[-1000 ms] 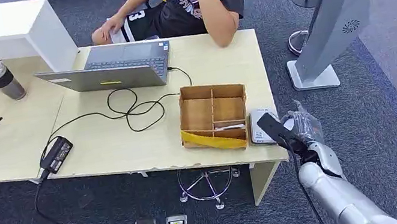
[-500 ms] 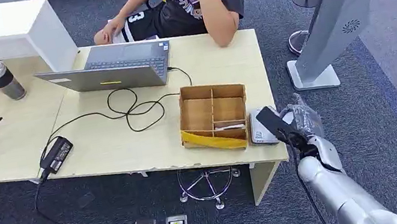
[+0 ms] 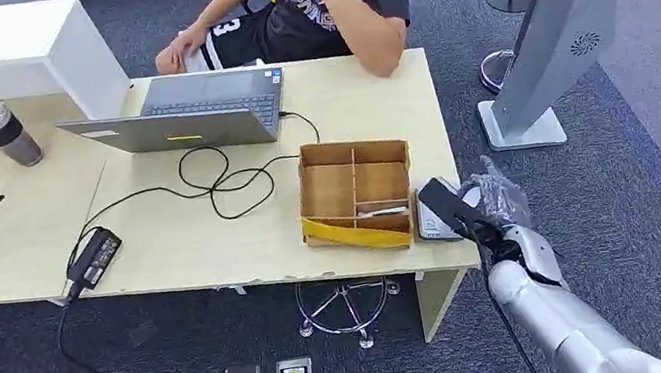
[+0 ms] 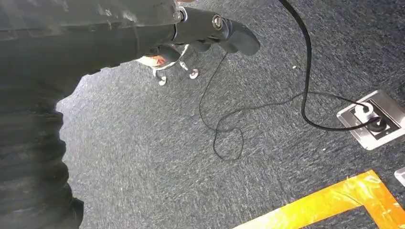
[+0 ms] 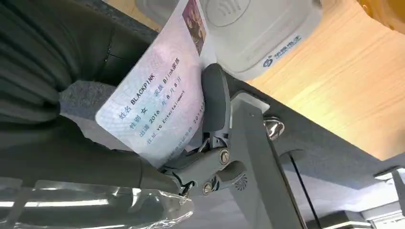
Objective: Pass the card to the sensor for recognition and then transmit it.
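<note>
At the lower right of the head view, the right hand pinches the card (pale, with printed text) between thumb and fingers, holding it over the white sensor at the surface's near right edge. Left of the sensor stands a cardboard box. The left hand hangs over carpet, fingers curled in on nothing. Further up, a laptop

At the desk's five o'clock corner, the right hand holds a pale card over the white sensor, beside the cardboard box.
</note>
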